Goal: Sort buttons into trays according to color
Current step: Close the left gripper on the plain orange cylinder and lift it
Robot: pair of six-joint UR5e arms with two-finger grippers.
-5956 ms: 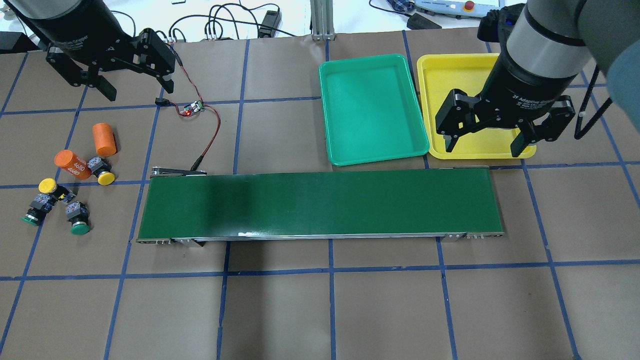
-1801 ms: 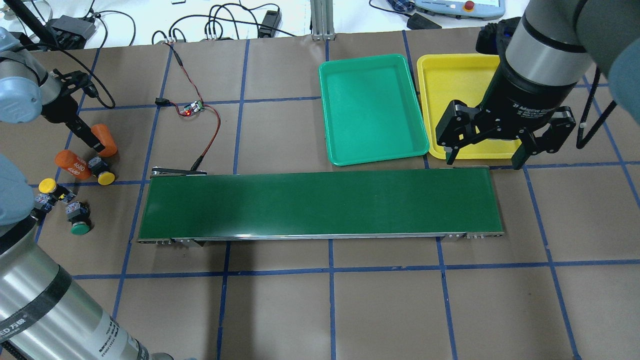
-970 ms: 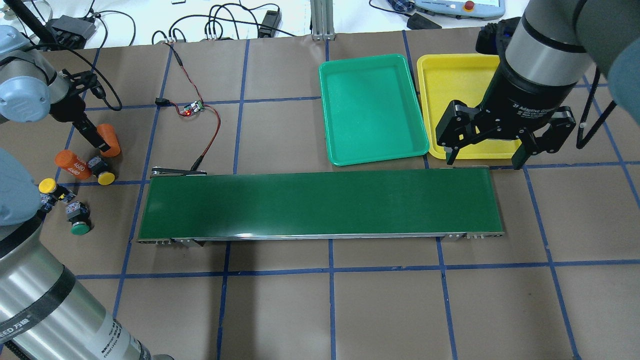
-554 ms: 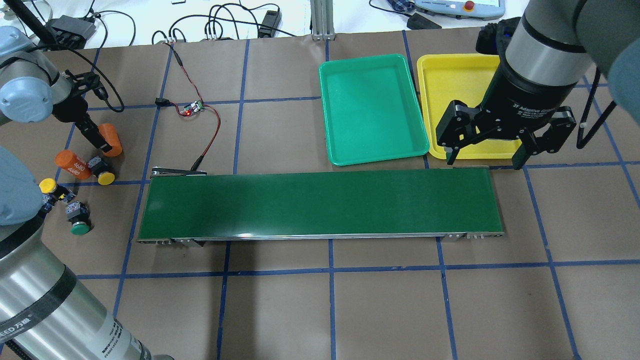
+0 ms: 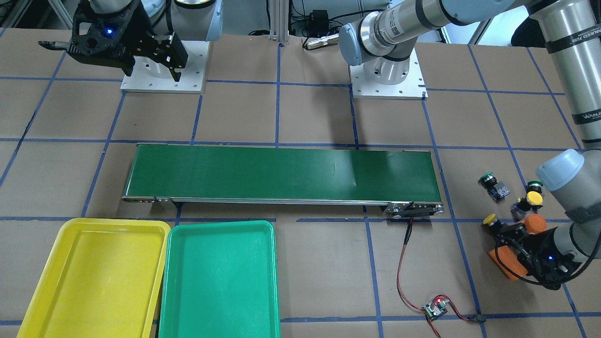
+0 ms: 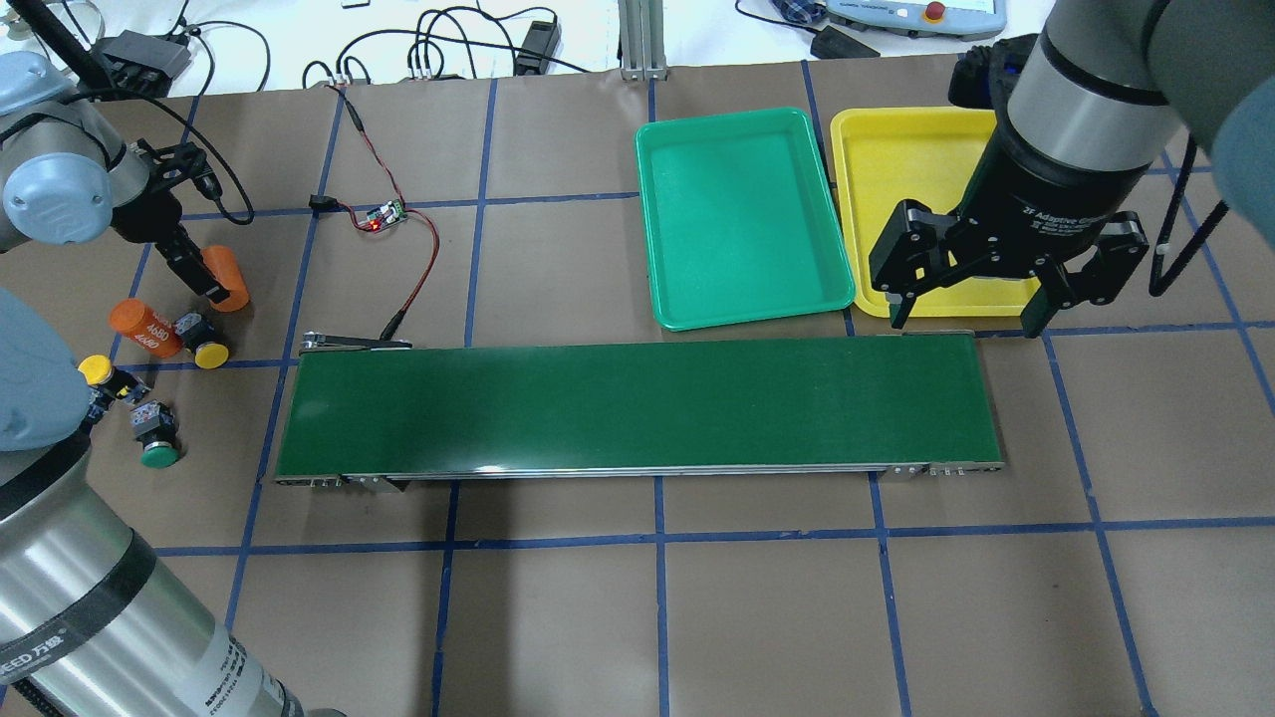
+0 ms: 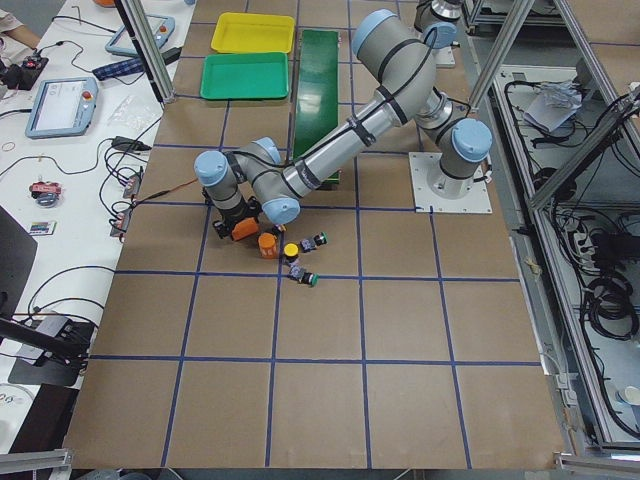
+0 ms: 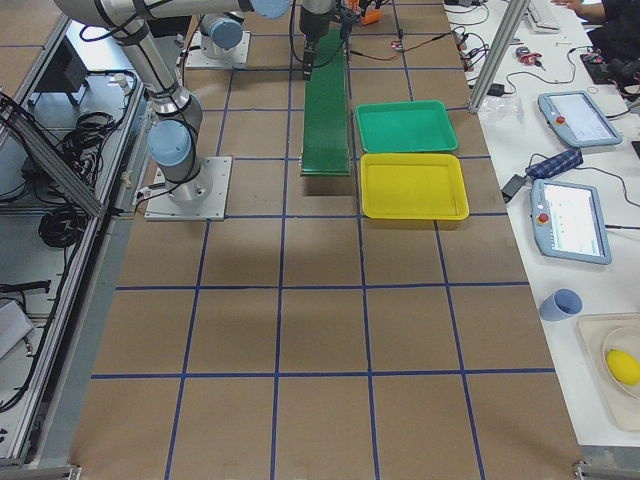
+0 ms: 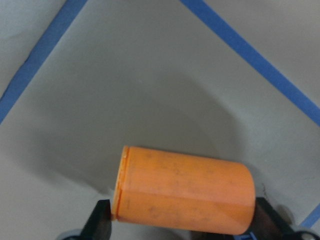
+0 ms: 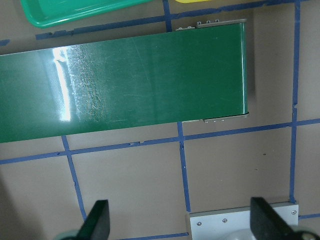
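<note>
Brown table (image 6: 757,617) gridded with blue tape (image 6: 660,597). Along the overhead view's top edge, a white bench (image 6: 588,25) carries black cables (image 6: 435,40) and an aluminium post (image 6: 637,40).

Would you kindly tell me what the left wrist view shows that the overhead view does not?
Only the left wrist view shows fingertips flanking both ends of the orange cylinder. Only the overhead shows the buttons, green tray, yellow tray, conveyor belt and the open right gripper. Both show that cylinder and blue tape.
</note>
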